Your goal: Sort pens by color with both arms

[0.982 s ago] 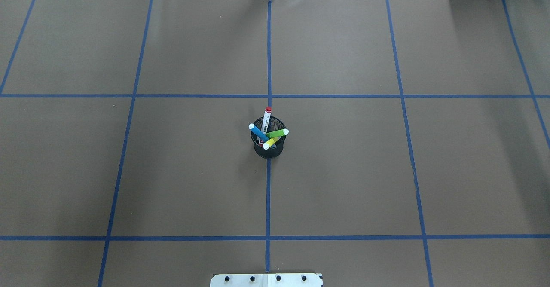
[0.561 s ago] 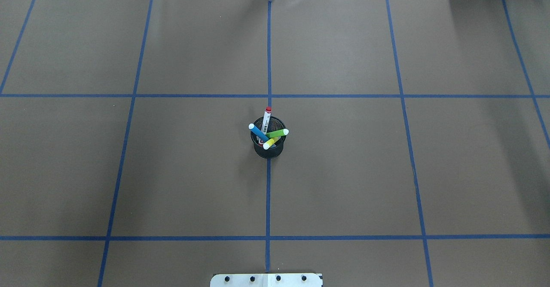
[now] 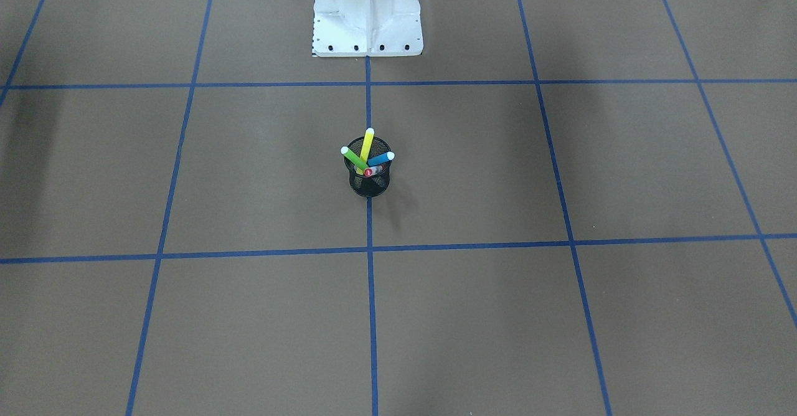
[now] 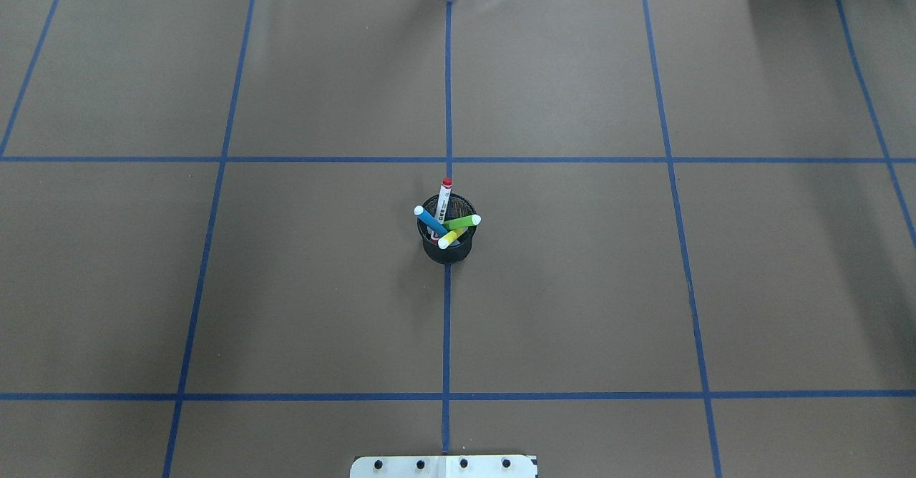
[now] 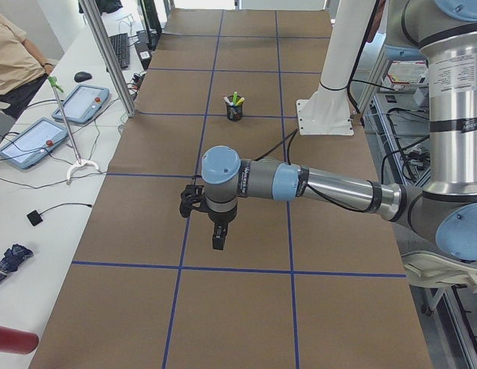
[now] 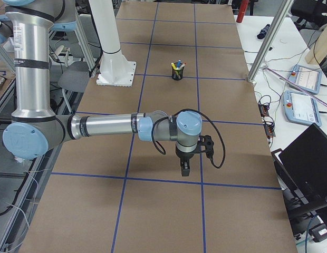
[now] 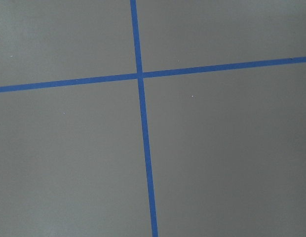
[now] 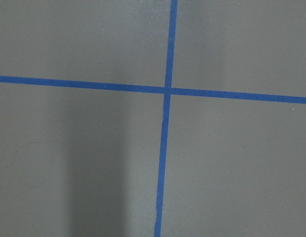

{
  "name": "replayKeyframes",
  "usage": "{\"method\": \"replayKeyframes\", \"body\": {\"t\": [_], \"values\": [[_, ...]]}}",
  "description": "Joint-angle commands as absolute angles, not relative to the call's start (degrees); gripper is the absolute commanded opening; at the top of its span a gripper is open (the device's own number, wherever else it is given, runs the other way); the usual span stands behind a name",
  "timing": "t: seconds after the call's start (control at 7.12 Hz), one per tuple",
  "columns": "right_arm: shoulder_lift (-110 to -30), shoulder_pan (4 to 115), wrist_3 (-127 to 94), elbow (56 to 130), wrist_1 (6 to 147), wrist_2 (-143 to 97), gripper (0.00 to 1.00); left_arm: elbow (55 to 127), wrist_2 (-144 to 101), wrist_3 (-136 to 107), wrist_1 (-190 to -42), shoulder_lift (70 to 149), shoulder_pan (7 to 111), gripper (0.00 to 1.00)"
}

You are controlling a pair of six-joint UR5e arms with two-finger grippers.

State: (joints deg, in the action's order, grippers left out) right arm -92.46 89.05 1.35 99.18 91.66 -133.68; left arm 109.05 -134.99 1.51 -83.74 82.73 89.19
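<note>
Nothing on the table (image 4: 215, 285) has shifted over the last second. From overhead, the black mesh cup (image 4: 447, 250) sits exactly where it was, on the centre tape line (image 4: 447, 320), and all four pens fan out of it as before. The blue pen (image 4: 431, 220) leans left and the green pen (image 4: 462, 222) leans right. The yellow pen (image 4: 450, 239) points toward the robot, and the white pen with the red cap (image 4: 444, 202) points away. For you, this means sorting has not begun.

Each arm hangs over bare table, well apart from the cup. The left end effector (image 5: 218, 237) points straight down near one end of the table, and the right end effector (image 6: 184, 167) does the same near the opposite end. Both show only in the side views, so you cannot tell how far either is open. With every pen in the cup, neither can be holding one.
</note>
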Motion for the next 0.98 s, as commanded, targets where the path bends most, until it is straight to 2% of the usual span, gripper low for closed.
{"method": "replayKeyframes", "body": {"t": [0.0,0.42,0.84], "values": [[-92.4,89.0,0.9,98.6,86.8,-135.3,0.99,108.5,-135.0,1.4,-83.3,86.3,89.1,1.0],[-91.9,88.9,1.8,99.1,83.9,-137.5,0.99,108.4,-134.9,2.1,-84.9,87.5,89.3,1.0],[-89.6,86.8,0.6,100.8,82.7,-137.6,0.99,108.5,-135.3,-1.2,-92.9,87.8,89.1,1.0]]}}
